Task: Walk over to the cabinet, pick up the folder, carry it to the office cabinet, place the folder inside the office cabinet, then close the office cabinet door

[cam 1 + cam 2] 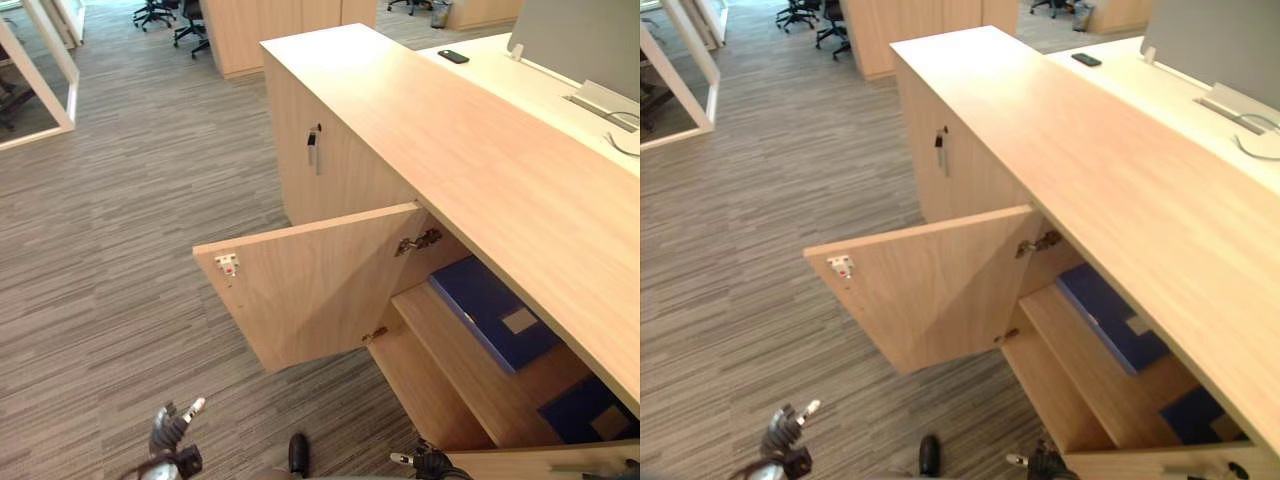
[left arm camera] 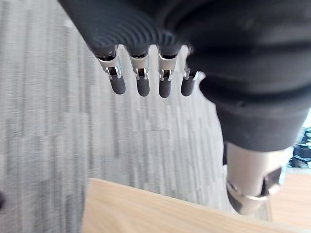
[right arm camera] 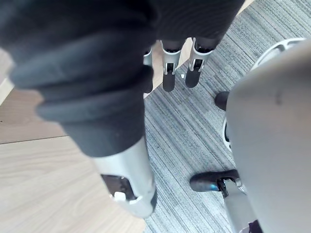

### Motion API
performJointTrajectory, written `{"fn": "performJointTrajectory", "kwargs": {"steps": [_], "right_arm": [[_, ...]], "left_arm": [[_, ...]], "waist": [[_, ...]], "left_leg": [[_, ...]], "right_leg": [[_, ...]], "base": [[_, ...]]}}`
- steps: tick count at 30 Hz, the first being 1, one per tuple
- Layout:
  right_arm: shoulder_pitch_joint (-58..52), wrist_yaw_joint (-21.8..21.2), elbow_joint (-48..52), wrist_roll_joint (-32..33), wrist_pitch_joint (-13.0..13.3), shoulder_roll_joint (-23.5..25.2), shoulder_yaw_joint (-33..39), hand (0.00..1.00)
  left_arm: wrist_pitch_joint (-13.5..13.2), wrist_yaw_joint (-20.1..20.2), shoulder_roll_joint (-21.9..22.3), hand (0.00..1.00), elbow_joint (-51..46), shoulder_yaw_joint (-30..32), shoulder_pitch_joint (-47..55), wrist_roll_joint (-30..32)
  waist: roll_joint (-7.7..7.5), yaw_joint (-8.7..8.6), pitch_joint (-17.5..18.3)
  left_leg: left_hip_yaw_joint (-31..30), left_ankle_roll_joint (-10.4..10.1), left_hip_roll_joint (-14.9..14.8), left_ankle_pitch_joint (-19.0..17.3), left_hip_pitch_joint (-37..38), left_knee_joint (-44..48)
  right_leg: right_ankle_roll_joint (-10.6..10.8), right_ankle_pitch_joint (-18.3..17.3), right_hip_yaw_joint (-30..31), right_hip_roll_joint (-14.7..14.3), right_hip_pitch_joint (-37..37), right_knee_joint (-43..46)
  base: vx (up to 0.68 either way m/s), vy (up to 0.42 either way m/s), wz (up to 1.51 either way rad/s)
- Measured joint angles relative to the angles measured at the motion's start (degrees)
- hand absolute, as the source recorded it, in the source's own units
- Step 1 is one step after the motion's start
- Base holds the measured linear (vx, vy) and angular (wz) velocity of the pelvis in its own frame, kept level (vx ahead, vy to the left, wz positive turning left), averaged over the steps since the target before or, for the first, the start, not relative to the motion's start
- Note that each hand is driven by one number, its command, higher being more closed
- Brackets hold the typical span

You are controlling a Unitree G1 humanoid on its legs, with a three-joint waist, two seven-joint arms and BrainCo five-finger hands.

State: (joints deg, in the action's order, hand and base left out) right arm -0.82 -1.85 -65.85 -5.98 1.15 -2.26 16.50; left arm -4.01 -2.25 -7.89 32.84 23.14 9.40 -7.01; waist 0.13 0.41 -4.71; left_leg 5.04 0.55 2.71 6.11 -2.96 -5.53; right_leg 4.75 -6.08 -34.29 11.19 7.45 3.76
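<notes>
A blue folder (image 1: 492,312) lies flat on the upper shelf inside the open wooden office cabinet (image 1: 470,150). The cabinet's left door (image 1: 310,280) swings out over the carpet. My left hand (image 1: 172,432) hangs low at the front left, well short of that door, its fingers (image 2: 141,80) relaxed and holding nothing. My right hand (image 1: 430,462) hangs at the bottom edge in front of the cabinet opening. Its fingers (image 3: 169,73) are straight and hold nothing too.
A second blue folder (image 1: 590,408) lies on the same shelf at the right. A closed door with a metal handle (image 1: 314,148) is further along. Behind the cabinet stands a desk with a black phone (image 1: 453,56). Office chairs (image 1: 170,15) stand far back.
</notes>
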Motion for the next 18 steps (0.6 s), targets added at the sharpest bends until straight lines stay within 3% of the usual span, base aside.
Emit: {"fn": "performJointTrajectory", "kwargs": {"steps": [4, 6, 8, 9, 12, 18], "right_arm": [[0.1, -0.6, 0.2, -0.2, -0.5, 0.2, -1.1, 0.0], [0.1, -1.3, 0.3, -0.9, -0.9, 0.4, -2.7, 0.0], [0.0, -1.4, 0.3, -1.0, -1.1, 0.4, -2.8, 0.0], [0.0, -1.5, 0.3, -1.0, -1.1, 0.4, -2.8, 0.0], [0.0, -2.2, 0.3, -0.9, -1.1, 0.4, -2.9, 0.0], [0.0, -2.4, 0.2, -0.6, -0.6, 0.3, -3.2, 0.0]], "left_arm": [[2.0, -0.5, -6.2, 0.0, -0.7, 3.2, -6.0, 4.2], [3.1, -1.5, -13.3, 0.0, -0.7, 3.7, -9.6, 8.0], [3.6, -2.1, -17.1, 0.0, -0.6, 3.7, -12.0, 10.2], [3.6, -2.8, -20.8, 0.0, 1.1, 3.3, -14.8, 12.0], [3.6, -4.2, -26.5, 0.0, 3.8, -1.1, -20.3, 16.2], [2.0, -5.0, -26.7, 0.0, 3.6, -13.0, -24.0, 23.8]], "waist": [[-0.82, -0.26, 0.3], [-1.82, -0.39, 0.7], [-2.17, -0.42, 0.9], [-2.22, -0.5, 0.9], [-2.24, -0.84, 1.2], [-2.08, -1.46, 1.5]], "left_leg": [[1.6, -0.3, -0.8, -0.9, 1.0, 0.0], [2.8, -0.6, -1.9, -1.2, 2.3, 0.0], [3.5, -0.9, -2.5, -1.4, 2.9, 0.0], [4.2, -1.2, -3.1, -1.6, 3.7, 0.1], [5.4, -1.6, -3.9, -1.8, 4.6, 0.1], [6.9, -2.2, -4.3, -1.4, 5.1, 0.1]], "right_leg": [[-0.1, 0.2, 2.5, -0.7, -0.1, 0.4], [-0.3, 0.2, 4.3, -1.3, -0.1, 1.4], [-0.3, 0.2, 5.3, -1.4, -0.1, 2.0], [-0.3, 0.2, 6.0, -1.8, -0.2, 2.7], [-0.3, 0.2, 7.0, -2.2, -0.4, 3.3], [-0.3, 0.2, 9.1, -2.4, -0.7, 3.3]], "base": [[0.05, -0.015, -0.21], [0.05, -0.021, -0.3], [0.04, -0.02, -0.23], [0.02, -0.014, -0.26], [0.0, -0.013, -0.21], [-0.03, -0.006, -0.21]]}}
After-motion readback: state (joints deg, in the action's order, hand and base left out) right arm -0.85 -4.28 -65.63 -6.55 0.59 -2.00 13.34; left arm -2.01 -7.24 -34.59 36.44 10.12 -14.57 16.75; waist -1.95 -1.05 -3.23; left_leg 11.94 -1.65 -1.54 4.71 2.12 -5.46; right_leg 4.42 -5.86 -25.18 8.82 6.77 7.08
